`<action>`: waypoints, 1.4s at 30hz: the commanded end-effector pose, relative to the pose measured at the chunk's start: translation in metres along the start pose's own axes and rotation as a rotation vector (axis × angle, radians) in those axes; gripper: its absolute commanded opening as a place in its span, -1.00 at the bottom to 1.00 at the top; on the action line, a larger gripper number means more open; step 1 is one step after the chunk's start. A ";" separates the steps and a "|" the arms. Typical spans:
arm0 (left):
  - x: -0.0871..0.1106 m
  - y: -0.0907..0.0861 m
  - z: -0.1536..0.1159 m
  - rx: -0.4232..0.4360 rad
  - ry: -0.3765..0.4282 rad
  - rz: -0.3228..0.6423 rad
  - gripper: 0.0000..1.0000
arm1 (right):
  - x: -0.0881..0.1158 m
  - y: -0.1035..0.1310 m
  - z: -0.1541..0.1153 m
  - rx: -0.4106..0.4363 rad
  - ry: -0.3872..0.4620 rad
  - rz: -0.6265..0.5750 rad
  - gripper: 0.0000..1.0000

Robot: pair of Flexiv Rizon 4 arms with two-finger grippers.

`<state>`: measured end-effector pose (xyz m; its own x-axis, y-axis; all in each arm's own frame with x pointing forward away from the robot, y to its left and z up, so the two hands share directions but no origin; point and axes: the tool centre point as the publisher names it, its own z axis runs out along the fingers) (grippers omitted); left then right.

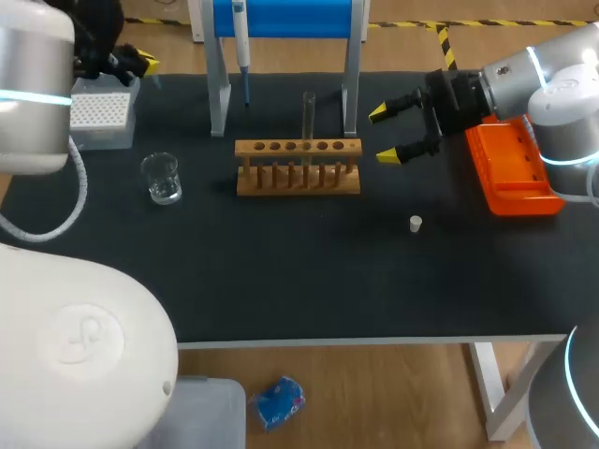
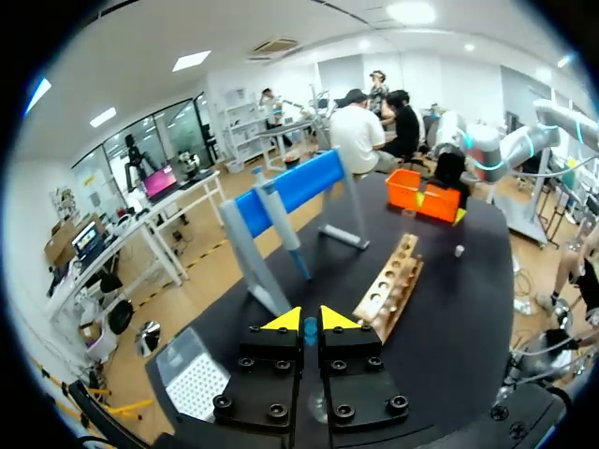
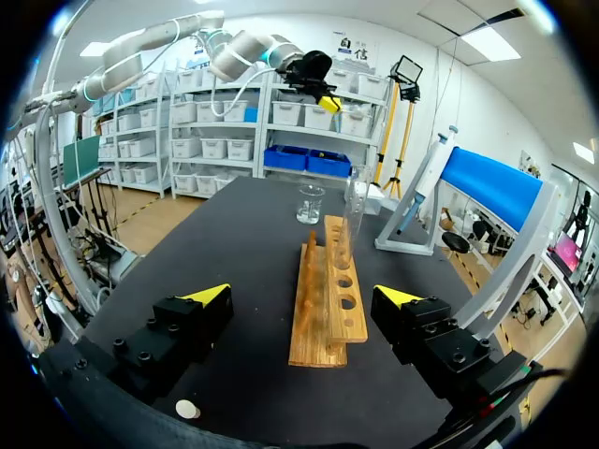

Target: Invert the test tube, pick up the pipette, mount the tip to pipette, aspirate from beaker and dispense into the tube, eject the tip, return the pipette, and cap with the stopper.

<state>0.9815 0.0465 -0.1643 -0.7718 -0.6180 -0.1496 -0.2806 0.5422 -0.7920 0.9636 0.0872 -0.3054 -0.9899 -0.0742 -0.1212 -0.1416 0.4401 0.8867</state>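
Note:
A clear test tube [image 1: 308, 117] [image 3: 354, 210] stands upright in a wooden rack [image 1: 298, 166] [image 3: 328, 295] [image 2: 393, 290] at the table's middle. My right gripper [image 1: 391, 133] [image 3: 307, 296] hovers open just right of the rack, level with the tube, holding nothing. The pipette [image 1: 241, 47] [image 2: 281, 220] [image 3: 432, 173] hangs on the blue stand behind the rack. A glass beaker [image 1: 162, 178] [image 3: 311, 202] sits left of the rack. The small white stopper [image 1: 416, 223] [image 3: 188, 409] [image 2: 460, 251] lies on the mat right of the rack. My left gripper [image 1: 140, 64] [image 2: 304, 320] is shut, raised over the tip box [image 1: 101, 112] [image 2: 197, 379].
An orange tray [image 1: 513, 168] [image 2: 426, 196] lies at the table's right edge, under my right arm. The blue stand's grey legs [image 1: 218, 94] flank the back of the rack. Open black mat spreads in front of the rack toward the near edge.

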 end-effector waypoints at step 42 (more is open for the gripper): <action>0.184 -0.057 0.026 0.228 0.440 0.184 -1.00 | 0.000 0.001 0.000 0.003 0.000 0.000 1.00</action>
<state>0.8746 -0.1140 -0.1620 -0.9785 -0.1943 -0.0698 -0.0265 0.4532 -0.8910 0.9636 0.0872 -0.3054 -0.9898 -0.0742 -0.1213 -0.1416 0.4400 0.8868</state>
